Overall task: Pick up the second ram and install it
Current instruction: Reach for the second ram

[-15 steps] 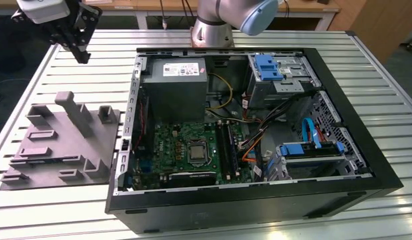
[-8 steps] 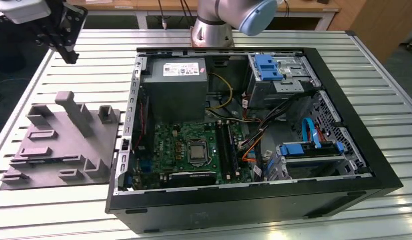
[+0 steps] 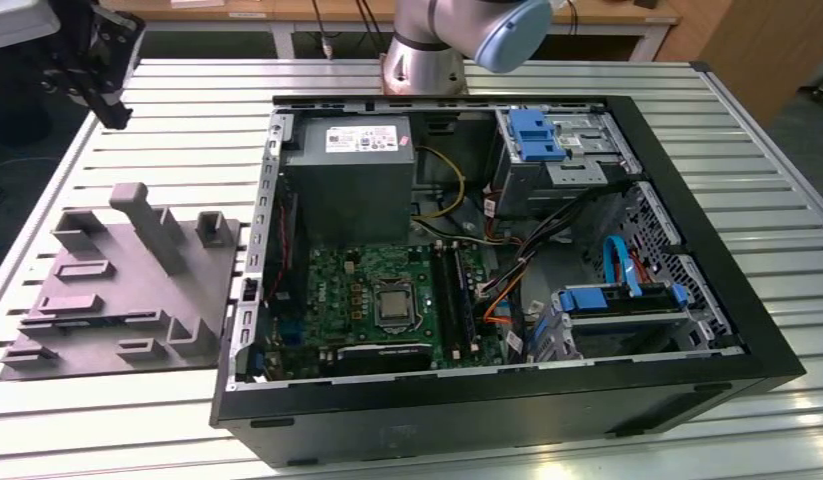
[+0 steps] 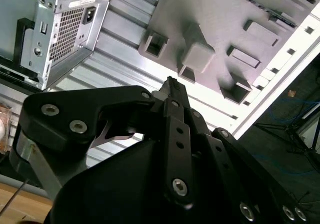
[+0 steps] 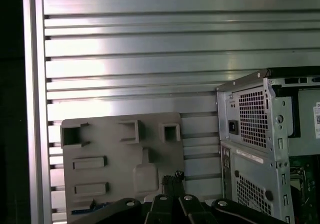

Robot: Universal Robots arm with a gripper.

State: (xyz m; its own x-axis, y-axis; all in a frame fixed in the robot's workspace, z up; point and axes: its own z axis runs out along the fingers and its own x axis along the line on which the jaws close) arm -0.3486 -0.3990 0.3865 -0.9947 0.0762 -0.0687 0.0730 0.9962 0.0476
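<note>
The second ram point(image 3: 98, 319) is a thin blue-green strip standing on its long edge in a slot of the grey fixture plate point(image 3: 118, 290), on the exterior view's left. In the first wrist view it shows as a blue sliver point(image 5: 87, 210) at the plate's edge point(image 5: 120, 154). My gripper point(image 3: 102, 70) hangs high over the table's far left corner, well away from the ram. In both wrist views its fingertips point(image 4: 171, 83) point(image 5: 172, 178) are together, shut on nothing. The black memory slots point(image 3: 454, 290) run beside the processor socket point(image 3: 391, 305) on the green motherboard.
The open computer case point(image 3: 505, 390) lies on the slatted aluminium table point(image 3: 785, 250), with a grey power supply point(image 3: 351, 175), blue drive caddies point(image 3: 538, 135) and loose cables inside. Upright pegs point(image 3: 151, 225) rise from the fixture plate. The arm's base point(image 3: 425, 60) stands behind the case.
</note>
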